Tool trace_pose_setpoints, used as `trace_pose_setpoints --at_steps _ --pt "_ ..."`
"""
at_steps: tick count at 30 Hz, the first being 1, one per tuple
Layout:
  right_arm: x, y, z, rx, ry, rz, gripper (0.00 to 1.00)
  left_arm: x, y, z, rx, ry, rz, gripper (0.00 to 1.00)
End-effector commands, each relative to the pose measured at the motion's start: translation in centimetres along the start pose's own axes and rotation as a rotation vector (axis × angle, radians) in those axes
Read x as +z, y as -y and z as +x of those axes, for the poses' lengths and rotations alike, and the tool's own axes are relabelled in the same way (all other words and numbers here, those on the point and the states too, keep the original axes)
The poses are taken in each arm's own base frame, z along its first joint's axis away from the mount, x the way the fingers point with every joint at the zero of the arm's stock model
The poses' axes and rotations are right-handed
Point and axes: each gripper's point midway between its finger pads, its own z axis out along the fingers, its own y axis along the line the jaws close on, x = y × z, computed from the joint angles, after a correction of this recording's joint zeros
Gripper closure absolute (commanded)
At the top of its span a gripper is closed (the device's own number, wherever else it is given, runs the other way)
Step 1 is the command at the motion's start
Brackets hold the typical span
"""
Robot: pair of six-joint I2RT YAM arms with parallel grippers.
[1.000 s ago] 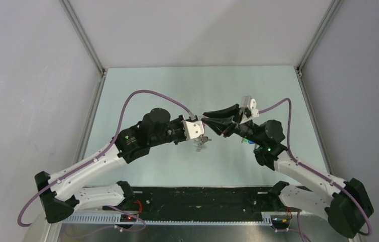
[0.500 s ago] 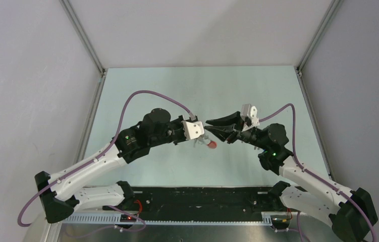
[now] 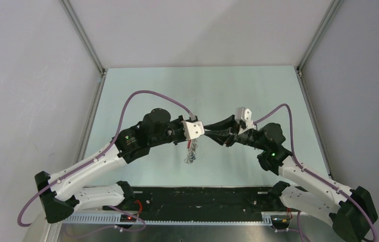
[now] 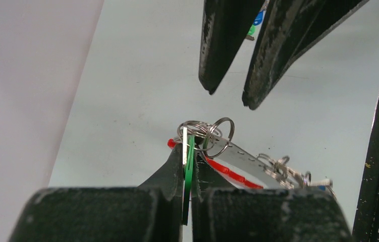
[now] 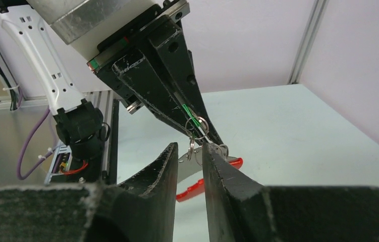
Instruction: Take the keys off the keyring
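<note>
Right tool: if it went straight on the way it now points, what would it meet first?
Most likely the silver rings hanging at the left tool's tips, where the green key is clamped. The right tool is open; depth is uncertain.

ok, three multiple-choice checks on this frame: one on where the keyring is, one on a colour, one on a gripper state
1. Where is the keyring?
A) flat on the table
B) hanging below the left gripper
C) at the table's far edge

2. What colour is the key pinched in the left gripper?
A) blue
B) yellow
C) green

3. The right gripper is:
A) open
B) shut on a ring
C) shut on the keyring

Answers:
1 B: the bunch dangles from the left gripper, off the table.
2 C: a thin green key sits between the shut jaws.
3 A: its fingers stand apart by the silver rings, gripping nothing.
</note>
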Motion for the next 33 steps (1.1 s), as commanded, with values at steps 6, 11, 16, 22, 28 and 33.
trace_pose_setpoints --at_steps 6,11,16,22,28,33 --pt "1.6 -0.1 -0.3 -0.037 -0.021 -0.043 0.71 -0.5 -0.6 -1.9 0.023 0.072 -0.017 1.00" --pt "2.1 0.4 -0.2 -0.044 -0.028 -0.040 0.72 -0.6 -0.4 -2.0 0.025 0.079 -0.008 1.00" --pt "2.6 0.2 -0.1 -0.035 -0.029 -0.066 0.81 -0.6 -0.4 -2.0 0.026 0.082 -0.005 1.00" --pt "2.4 0.0 -0.5 -0.019 -0.031 -0.068 1.00 -0.6 -0.6 -1.8 0.025 0.073 -0.020 1.00" --pt "1.2 0.1 -1.4 0.013 -0.031 -0.054 1.00 -0.6 -0.7 -1.7 0.022 0.065 -0.026 1.00" --pt "0.9 0.2 -2.5 0.024 -0.004 -0.048 1.00 -0.5 -0.6 -1.8 0.022 0.069 -0.019 1.00"
